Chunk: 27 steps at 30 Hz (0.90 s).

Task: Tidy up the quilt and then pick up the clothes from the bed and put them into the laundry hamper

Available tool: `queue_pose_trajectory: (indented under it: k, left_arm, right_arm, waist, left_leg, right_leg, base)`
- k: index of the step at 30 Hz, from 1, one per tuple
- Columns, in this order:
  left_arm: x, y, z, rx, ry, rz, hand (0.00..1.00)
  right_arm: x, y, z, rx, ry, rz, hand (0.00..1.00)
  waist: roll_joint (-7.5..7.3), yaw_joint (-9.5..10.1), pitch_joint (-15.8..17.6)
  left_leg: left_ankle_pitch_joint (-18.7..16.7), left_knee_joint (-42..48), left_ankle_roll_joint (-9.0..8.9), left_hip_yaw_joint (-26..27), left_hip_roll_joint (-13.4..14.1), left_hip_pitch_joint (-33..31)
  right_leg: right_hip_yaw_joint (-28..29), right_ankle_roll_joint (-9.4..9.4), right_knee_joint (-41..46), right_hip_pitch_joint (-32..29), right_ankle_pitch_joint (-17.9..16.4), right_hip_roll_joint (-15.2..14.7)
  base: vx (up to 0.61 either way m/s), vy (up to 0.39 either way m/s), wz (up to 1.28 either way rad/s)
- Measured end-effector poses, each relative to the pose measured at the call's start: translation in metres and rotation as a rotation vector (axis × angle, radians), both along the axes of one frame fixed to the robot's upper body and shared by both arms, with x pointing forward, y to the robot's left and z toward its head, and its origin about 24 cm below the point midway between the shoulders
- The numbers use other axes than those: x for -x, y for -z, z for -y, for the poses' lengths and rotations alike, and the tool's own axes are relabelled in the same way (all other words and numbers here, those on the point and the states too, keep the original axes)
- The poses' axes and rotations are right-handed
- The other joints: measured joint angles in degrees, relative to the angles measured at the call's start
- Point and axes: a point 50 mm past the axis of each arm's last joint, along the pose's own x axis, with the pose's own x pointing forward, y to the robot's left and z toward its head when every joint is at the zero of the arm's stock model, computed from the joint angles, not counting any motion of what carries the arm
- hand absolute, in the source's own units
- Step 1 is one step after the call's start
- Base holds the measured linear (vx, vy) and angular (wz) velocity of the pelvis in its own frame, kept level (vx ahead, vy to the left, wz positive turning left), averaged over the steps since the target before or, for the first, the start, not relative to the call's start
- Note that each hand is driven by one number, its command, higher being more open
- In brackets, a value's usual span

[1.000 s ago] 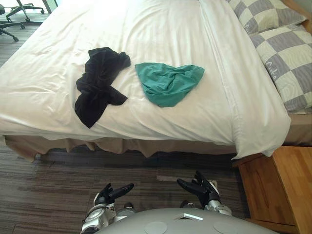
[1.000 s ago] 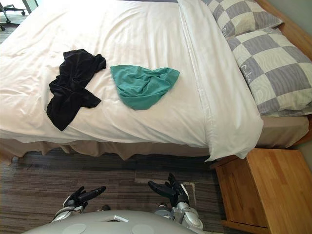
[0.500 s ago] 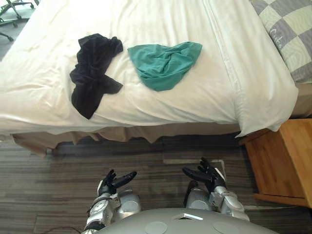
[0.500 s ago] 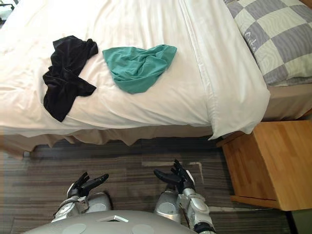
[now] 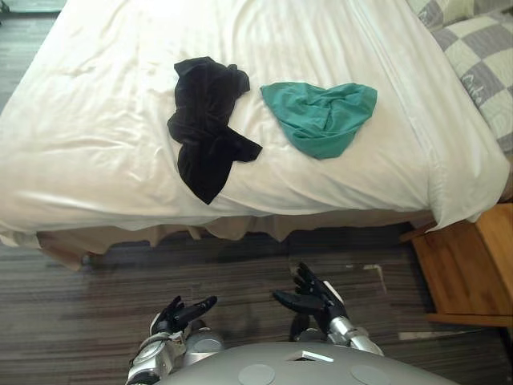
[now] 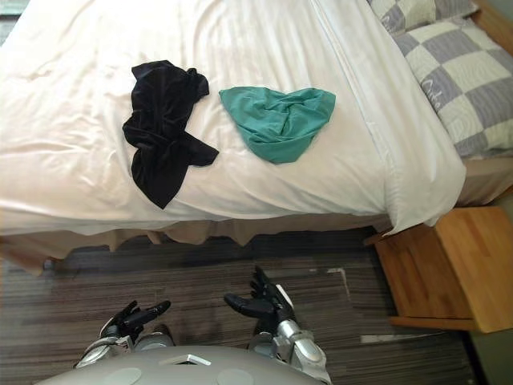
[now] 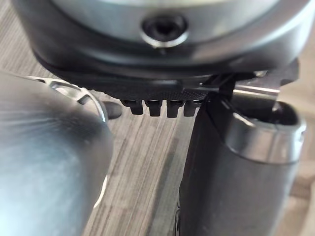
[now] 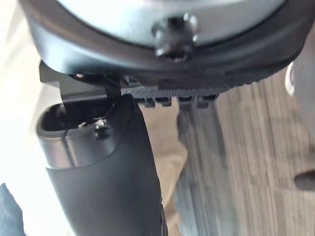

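A crumpled black garment lies on the white quilt, near the bed's front edge. Just to its right lies a bunched teal garment. The quilt is spread flat over the bed, its right corner hanging over the side. Both hands hover low over the floor, well short of the bed. My left hand is open, its fingers straight and holding nothing. My right hand is open too, fingers spread and empty.
Grey and cream checked pillows sit at the head of the bed, far right. A wooden nightstand stands at the right beside the bed. Striped dark carpet runs between me and the beige bed skirt.
The camera has swung to the left, so the bed and clothes sit further right in view. Both hands stay low and open, with nothing picked up.
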Motion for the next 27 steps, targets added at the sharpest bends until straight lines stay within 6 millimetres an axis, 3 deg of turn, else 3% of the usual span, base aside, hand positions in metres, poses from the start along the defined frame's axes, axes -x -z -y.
queue_pose_trajectory:
  k: [2,6,7,13,16,18,21,22,24,26,27]
  left_arm:
    - [0.002,0.003,0.010,0.017,0.001,-0.013,1.00]
    - [0.004,0.005,0.022,0.052,-0.012,-0.014,1.00]
    - [0.003,0.005,0.032,0.061,-0.038,0.001,1.00]
    - [0.004,0.006,0.032,0.067,-0.061,0.004,1.00]
    - [0.001,0.005,0.033,0.076,-0.092,0.021,1.00]
    - [-0.005,0.003,0.028,0.062,-0.092,0.040,1.00]
    - [-0.001,0.003,0.021,0.058,-0.155,0.030,1.00]
    - [0.000,0.003,0.016,0.051,-0.181,0.030,1.00]
    - [0.007,-0.002,-0.015,0.004,-0.338,0.049,1.00]
    - [0.032,-0.025,-0.091,-0.156,-0.663,0.122,1.00]
    - [0.036,-0.036,-0.113,-0.207,-0.737,0.158,1.00]
  right_arm:
    - [0.001,0.002,0.005,0.034,0.013,-0.022,1.00]
    - [0.010,0.009,0.014,0.079,0.107,-0.113,1.00]
    - [0.007,0.008,0.031,0.083,0.170,-0.128,1.00]
    - [0.006,0.008,0.031,0.083,0.169,-0.125,1.00]
    - [0.002,0.005,0.033,0.084,0.181,-0.108,1.00]
    - [-0.006,0.000,0.038,0.052,0.271,-0.059,1.00]
    - [0.000,-0.001,0.048,0.033,0.424,-0.056,1.00]
    - [0.003,-0.001,0.049,0.025,0.463,-0.059,1.00]
    - [0.019,0.003,0.053,-0.038,0.637,-0.088,1.00]
    - [0.045,0.008,0.065,-0.105,0.888,-0.141,1.00]
    - [0.050,0.009,0.070,-0.112,0.953,-0.145,1.00]
  waist:
    - [1.37,-0.51,-1.36]
    - [2.30,-0.15,-2.60]
    - [5.51,-0.40,0.17]
    - [5.49,-0.33,0.32]
    - [5.57,-0.36,0.69]
    - [5.01,-0.47,2.36]
    - [4.83,-0.58,2.51]
    - [4.80,-0.64,2.50]
    - [5.04,-0.56,1.91]
    - [4.01,-0.57,-0.47]
    - [3.76,-0.56,-0.61]
  left_leg:
    - [0.95,-1.94,-0.58,0.85,0.06,2.15]
    - [3.33,-6.68,-2.23,4.69,1.28,6.57]
    - [1.64,-5.49,-4.08,8.98,4.10,10.90]
    - [1.55,-5.53,-3.98,8.94,3.74,10.70]
    - [1.32,-5.58,-2.88,8.85,2.84,8.73]
    - [1.47,-5.46,-2.22,8.40,1.00,7.65]
    - [0.66,-5.78,-1.41,7.13,-0.01,8.91]
    - [0.37,-5.84,-1.26,6.65,-0.15,9.23]
    - [-0.15,-5.74,-1.36,6.19,0.02,10.12]
    - [-1.11,-5.10,-2.06,7.58,1.60,10.47]
    - [-1.25,-4.72,-2.44,8.12,2.06,10.57]
  right_leg:
    - [1.00,-0.59,0.29,0.38,-0.43,0.91]
    - [3.26,-0.56,0.25,0.56,-1.29,3.32]
    - [6.31,-1.20,-0.62,1.83,-1.22,6.56]
    - [5.93,-1.19,-0.53,1.77,-1.21,6.27]
    - [5.96,-1.65,3.99,-1.97,-2.84,4.88]
    - [4.66,-1.54,16.98,-8.81,-7.48,1.15]
    - [1.08,-1.79,21.76,-8.94,-8.02,-2.43]
    - [1.00,-1.74,22.11,-8.50,-7.96,-2.75]
    - [1.97,-1.26,21.31,-7.27,-7.36,-2.44]
    - [2.57,-0.63,15.75,-4.38,-6.96,-0.34]
    - [2.53,-0.66,14.52,-3.68,-7.00,0.26]
  base:
    - [-0.03,0.004,-0.27]
    - [-0.08,-0.072,-0.39]
    - [-0.06,-0.036,-0.11]
    - [-0.04,-0.003,0.01]
    - [-0.08,0.024,0.01]
    - [-0.06,0.066,0.09]
    - [-0.04,0.055,0.22]
    - [-0.03,0.071,0.32]
    - [-0.01,0.043,0.15]
    - [0.07,-0.017,-0.13]
    - [0.10,-0.066,-0.24]
